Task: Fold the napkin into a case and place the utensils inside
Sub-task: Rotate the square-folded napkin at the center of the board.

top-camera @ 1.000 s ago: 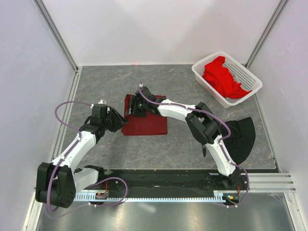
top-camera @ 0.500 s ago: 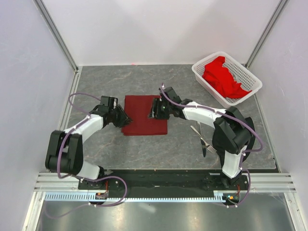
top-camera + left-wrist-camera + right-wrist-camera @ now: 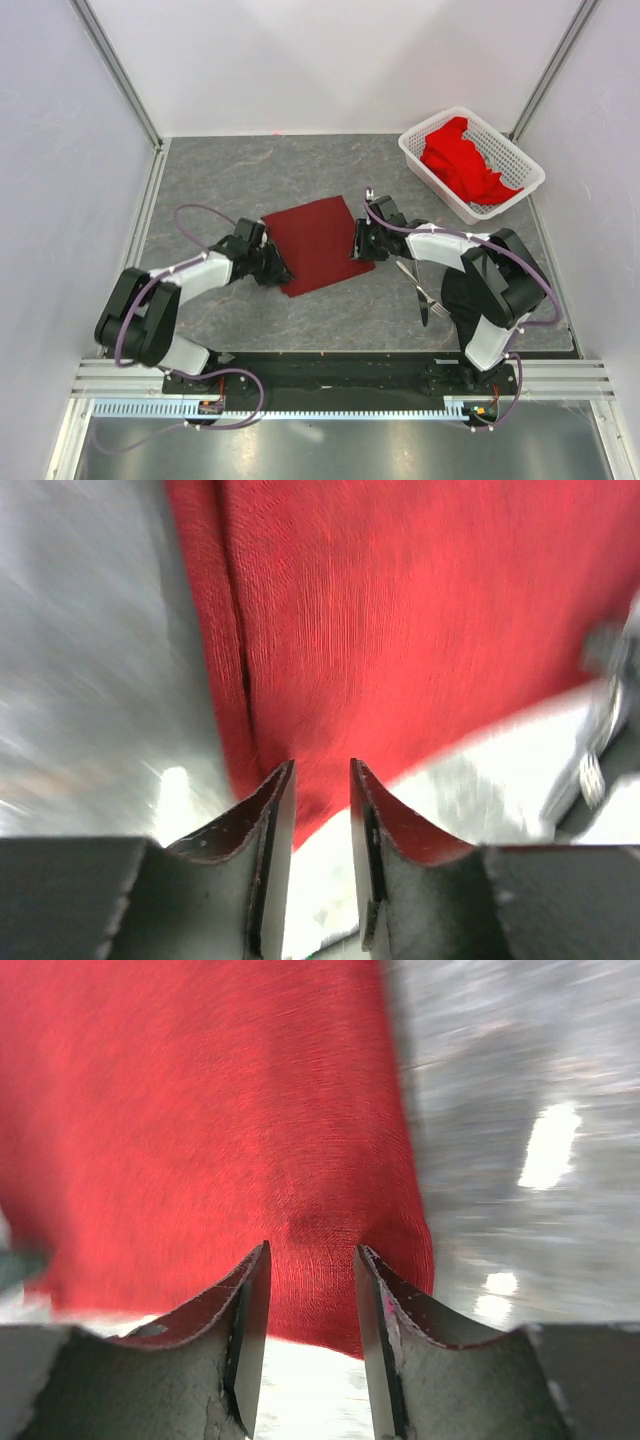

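- I see the napkin (image 3: 318,243) lying flat and skewed, mid-bench (image 3: 220,180).
- Left end effector (image 3: 278,272) is at its near-left corner, released, jaws a narrow gap apart.
- Right end effector (image 3: 358,243) is on its right edge, also released, tips over the cloth.
- Utensils (image 3: 418,288) are on the bench just right of the napkin.

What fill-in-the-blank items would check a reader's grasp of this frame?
1. The white basket holds bright ____ cloth.
2. The utensils are not on the napkin; they rest on the ____.
3. The napkin lies ____ the left tool and the right tool.

Missing words: red; table; between.
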`<state>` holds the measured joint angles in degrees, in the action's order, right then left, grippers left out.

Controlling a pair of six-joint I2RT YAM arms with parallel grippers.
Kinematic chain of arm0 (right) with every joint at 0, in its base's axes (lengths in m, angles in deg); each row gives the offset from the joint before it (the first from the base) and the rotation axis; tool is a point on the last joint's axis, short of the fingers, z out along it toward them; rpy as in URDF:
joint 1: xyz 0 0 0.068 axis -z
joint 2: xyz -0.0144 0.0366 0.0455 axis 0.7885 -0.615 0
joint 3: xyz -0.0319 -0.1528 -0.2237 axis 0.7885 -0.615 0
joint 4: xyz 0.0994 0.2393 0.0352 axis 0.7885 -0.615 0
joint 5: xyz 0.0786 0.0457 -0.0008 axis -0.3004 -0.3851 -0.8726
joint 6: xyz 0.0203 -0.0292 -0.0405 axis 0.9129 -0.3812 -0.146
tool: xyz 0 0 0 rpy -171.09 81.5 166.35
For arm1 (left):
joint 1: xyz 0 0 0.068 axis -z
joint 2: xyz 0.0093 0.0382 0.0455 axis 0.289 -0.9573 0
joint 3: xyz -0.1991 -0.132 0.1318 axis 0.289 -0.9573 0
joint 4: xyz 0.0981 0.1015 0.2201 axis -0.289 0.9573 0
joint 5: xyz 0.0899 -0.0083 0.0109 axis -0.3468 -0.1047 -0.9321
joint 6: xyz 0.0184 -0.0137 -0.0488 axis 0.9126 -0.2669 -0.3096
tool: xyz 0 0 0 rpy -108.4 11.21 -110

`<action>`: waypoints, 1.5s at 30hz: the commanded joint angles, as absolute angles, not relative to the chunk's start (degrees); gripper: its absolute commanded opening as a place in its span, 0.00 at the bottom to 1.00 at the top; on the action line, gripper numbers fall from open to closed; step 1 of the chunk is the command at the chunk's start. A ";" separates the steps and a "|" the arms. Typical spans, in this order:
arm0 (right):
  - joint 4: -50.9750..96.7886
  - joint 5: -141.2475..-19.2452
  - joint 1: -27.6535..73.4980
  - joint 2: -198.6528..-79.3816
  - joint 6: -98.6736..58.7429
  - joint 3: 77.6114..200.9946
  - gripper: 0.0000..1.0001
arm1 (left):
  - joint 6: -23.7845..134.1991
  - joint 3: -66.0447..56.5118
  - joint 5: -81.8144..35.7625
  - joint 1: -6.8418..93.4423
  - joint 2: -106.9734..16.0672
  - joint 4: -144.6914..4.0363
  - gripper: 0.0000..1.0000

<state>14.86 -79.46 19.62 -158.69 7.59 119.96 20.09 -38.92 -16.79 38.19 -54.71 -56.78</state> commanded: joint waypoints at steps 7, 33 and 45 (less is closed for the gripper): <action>5.22 -72.51 20.06 -153.30 -3.32 127.21 0.64 | 23.09 -29.84 -15.22 32.81 -45.35 -47.66 0.59; 3.65 -73.40 -6.04 -167.18 -14.38 141.01 0.56 | 32.68 -8.65 -19.77 23.83 -70.50 -42.65 0.52; -1.90 -65.49 -9.21 -170.17 -15.53 143.74 0.60 | 32.42 -9.61 -19.77 23.22 -69.80 -42.30 0.49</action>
<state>0.67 -70.32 -8.61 -169.31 -14.07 141.32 30.23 -10.46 -20.33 23.87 -70.77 -42.47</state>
